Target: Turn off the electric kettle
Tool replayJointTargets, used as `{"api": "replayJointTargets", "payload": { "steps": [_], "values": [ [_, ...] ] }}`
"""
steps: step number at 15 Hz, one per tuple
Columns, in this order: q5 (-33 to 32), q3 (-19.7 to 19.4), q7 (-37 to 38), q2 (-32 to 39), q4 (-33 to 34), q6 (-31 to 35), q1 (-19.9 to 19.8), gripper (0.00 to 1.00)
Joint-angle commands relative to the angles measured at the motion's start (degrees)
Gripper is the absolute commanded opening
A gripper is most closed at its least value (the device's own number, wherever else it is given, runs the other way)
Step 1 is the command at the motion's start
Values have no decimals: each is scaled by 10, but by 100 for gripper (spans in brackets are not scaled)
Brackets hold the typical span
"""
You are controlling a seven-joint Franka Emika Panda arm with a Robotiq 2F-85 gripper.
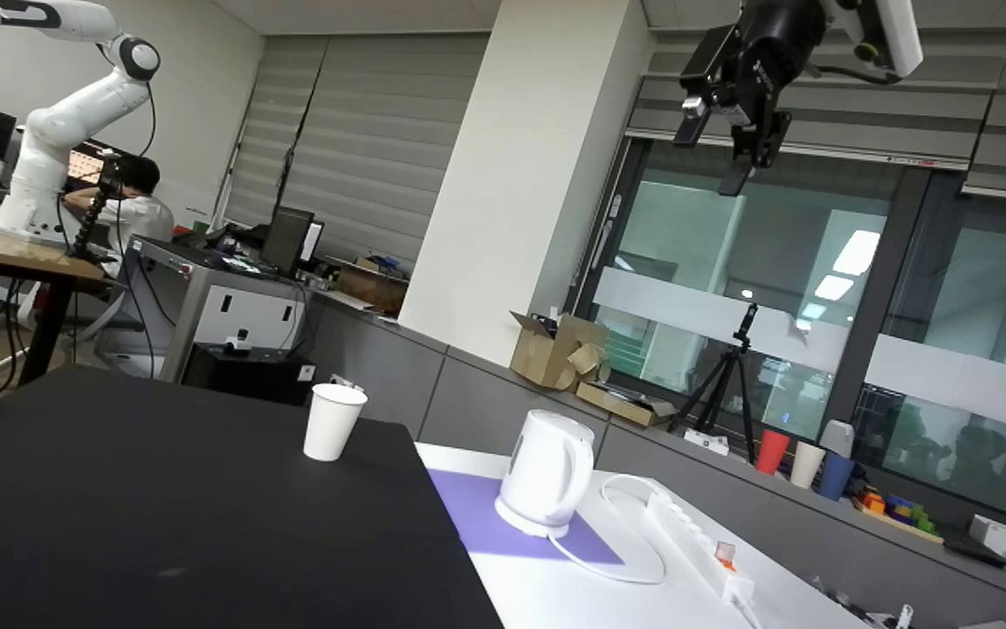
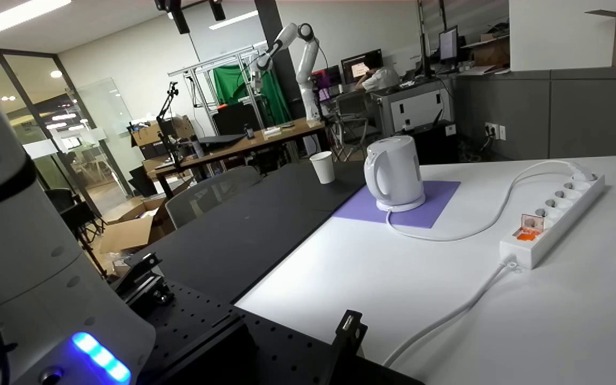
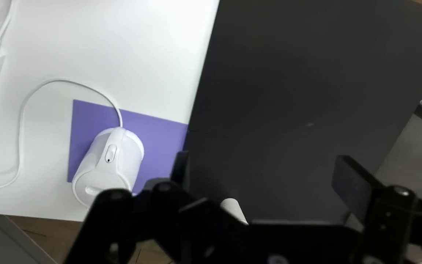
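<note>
The white electric kettle stands upright on a purple sheet [image 2: 441,195] and shows in both exterior views [image 1: 538,472] [image 2: 398,168]. In the wrist view the kettle [image 3: 101,179] is at lower left, seen from above, with an oval switch [image 3: 110,153] on its handle; the switch position is too small to tell. My gripper [image 3: 264,167] is open with nothing between its fingers. It hangs high above the table, off to the side of the kettle and not touching it. The gripper also shows at the top of both exterior views [image 1: 713,157] [image 2: 199,15].
A white paper cup [image 1: 334,423] stands on the black table part [image 1: 162,507] near the kettle. The kettle's cord [image 2: 468,235] loops to a white power strip [image 2: 559,216] with an orange switch [image 2: 530,234] on the white table part [image 2: 329,278].
</note>
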Motion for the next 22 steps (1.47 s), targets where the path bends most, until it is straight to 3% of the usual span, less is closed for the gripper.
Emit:
{"api": "replayJointTargets", "payload": {
  "steps": [1, 4, 5, 7, 11, 16, 18, 22],
  "values": [
    [-27, -1, -6, 6, -27, 83, -19, 100],
    [-57, -8, -3, 34, -54, 182, -44, 100],
    [-63, -15, -6, 48, -61, 210, -51, 75],
    [-74, -27, -10, 76, -69, 261, -66, 68],
    [-78, -52, -19, 137, -65, 327, -88, 38],
    [-72, -75, -30, 205, -57, 358, -100, 5],
    [-68, -82, -35, 237, -49, 368, -103, 0],
    [-71, -87, -34, 297, -28, 358, -114, 0]
  ]
}}
